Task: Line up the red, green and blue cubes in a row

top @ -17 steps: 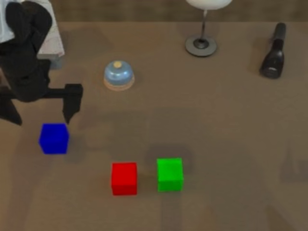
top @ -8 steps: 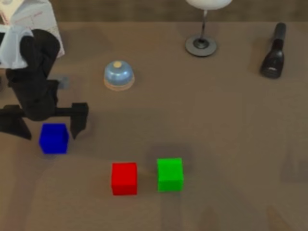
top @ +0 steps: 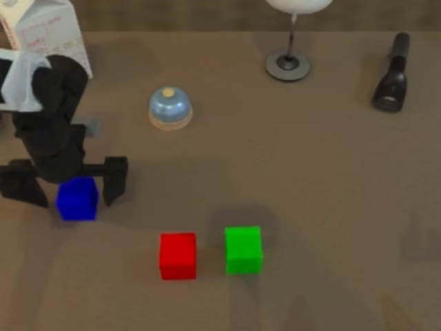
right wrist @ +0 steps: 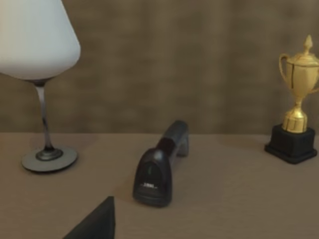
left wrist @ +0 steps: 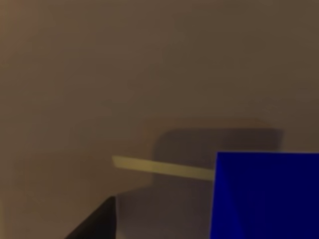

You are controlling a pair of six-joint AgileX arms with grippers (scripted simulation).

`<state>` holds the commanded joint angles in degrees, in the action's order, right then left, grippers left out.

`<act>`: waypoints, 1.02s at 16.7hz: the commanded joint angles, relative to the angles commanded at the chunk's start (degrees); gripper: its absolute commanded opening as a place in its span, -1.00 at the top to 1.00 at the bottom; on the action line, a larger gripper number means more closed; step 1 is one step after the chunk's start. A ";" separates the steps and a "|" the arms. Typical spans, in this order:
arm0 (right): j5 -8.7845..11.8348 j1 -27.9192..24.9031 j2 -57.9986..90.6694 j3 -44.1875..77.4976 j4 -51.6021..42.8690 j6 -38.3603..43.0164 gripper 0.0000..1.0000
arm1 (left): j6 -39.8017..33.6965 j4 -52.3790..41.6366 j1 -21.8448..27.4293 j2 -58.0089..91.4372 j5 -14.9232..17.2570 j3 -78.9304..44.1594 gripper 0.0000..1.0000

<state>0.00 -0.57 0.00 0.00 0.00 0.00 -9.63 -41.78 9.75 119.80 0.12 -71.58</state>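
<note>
Jaws spread wide, the left gripper (top: 65, 185) had dropped to straddle the blue cube (top: 76, 199) near the table's left edge. Grasping seemed imminent; the red cube (top: 178, 256) and green cube (top: 243, 250) already sat together.

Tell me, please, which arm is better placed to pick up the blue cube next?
Left. The left gripper hangs open right over the blue cube, a finger on either side. The right arm is out of the top view, its wrist camera facing the far right of the table.
</note>
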 joint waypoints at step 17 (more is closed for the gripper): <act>0.00 0.00 0.00 0.00 0.00 0.00 -1.00 | 0.00 0.00 0.00 0.00 0.00 0.00 1.00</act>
<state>0.00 -0.57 0.00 0.00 0.00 0.00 -9.63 -41.78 9.75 119.80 0.12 -71.58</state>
